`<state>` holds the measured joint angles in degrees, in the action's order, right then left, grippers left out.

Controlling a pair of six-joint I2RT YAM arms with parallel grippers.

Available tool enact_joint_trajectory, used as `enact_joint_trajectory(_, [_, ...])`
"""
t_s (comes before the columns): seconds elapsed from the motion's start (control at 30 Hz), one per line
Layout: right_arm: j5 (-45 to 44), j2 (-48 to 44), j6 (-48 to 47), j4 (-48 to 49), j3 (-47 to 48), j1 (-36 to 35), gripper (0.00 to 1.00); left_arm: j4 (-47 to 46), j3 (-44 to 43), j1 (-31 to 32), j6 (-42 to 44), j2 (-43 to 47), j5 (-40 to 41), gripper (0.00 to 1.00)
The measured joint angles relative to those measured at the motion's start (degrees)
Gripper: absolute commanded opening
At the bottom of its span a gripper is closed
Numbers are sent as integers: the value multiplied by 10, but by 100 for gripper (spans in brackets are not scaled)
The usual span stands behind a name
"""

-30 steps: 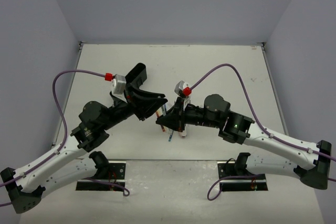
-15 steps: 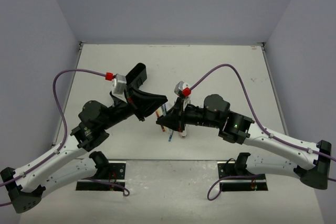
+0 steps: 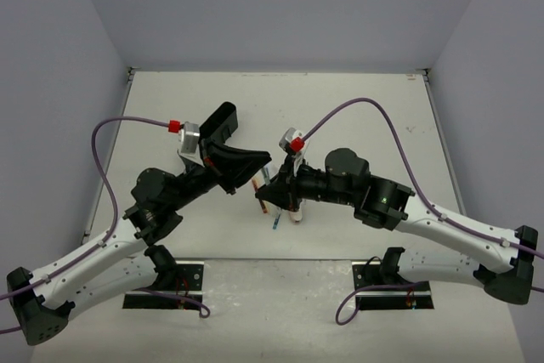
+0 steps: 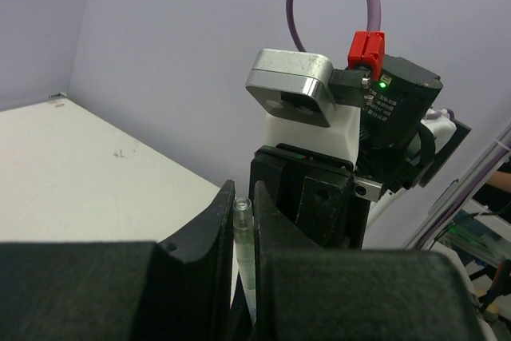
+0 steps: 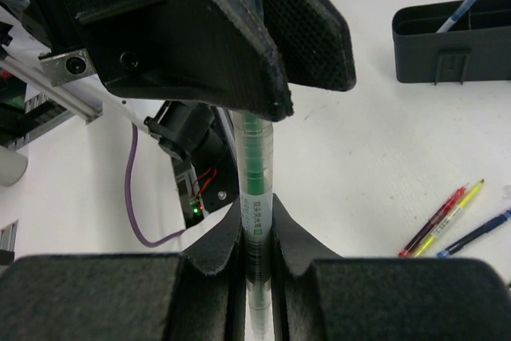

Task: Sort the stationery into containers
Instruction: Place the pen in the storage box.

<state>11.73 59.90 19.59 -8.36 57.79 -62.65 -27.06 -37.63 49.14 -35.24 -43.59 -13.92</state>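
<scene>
Pale lilac walls (image 3: 280,14) close round a white bench (image 3: 340,108), and above its middle the two arms meet nose to nose. The right end effector (image 5: 255,233) is clamped on the lower barrel of a clear pen with a green core (image 5: 257,165), its fingers pressed against both sides. The pen runs straight up from that grip into the left end effector (image 5: 239,37), which is closed on the upper end. The left wrist view confirms this, with the clear tip standing between the two black fingers (image 4: 217,225) and no gap on either side. With both holding one pen in mid-air, clear of the bench, this reads as a handover or regrasp, probably to turn the pen so it can be dropped end-first into a compartment. Further out on the bench, to the right in the right wrist view, lie a red pen (image 5: 435,220), a yellow pen (image 5: 453,209) just beside it and a blue pen (image 5: 477,231) nearby, all unsorted. Beyond them, well apart from the held pen, sits the black organiser tray (image 5: 447,49), with one blue pen (image 5: 465,7) leaning out of it.
</scene>
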Motion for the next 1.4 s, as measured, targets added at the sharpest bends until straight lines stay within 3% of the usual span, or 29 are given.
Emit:
enact_joint_trajectory(0.3, [0, 80, -25, -140, 152, 10, 0, -152, 59, 5, -27, -3, 65, 0])
enact_joint_trajectory(0.63, [44, 100, -25, -187, 170, 29, 0, -181, 90, 59, -15, -5, 154, 0])
enact_joint_trajectory(0.83, [57, 82, -36, -89, 83, 48, 5, 14, 22, 79, 22, 12, 226, 0])
enact_joint_trajectory(0.9, [51, 71, -40, -48, 42, 51, 18, 99, -14, 86, 37, 5, 253, 0])
enact_joint_trajectory(0.97, [38, 62, -44, -15, 9, 55, 45, 183, -58, 94, 49, -12, 277, 0])
enact_joint_trajectory(1.0, [30, 60, -44, -4, 0, 58, 53, 216, -77, 96, 52, -22, 290, 0])
enact_joint_trajectory(1.07, [11, 57, -45, 17, -12, 66, 63, 270, -108, 98, 59, -34, 315, 0])
enact_joint_trajectory(1.27, [-44, 46, -44, 59, -36, 75, 67, 412, -201, 84, 46, -80, 461, 0])
enact_joint_trajectory(1.4, [-99, 36, -41, 64, -78, 80, 67, 463, -244, 19, 36, -130, 551, 0])
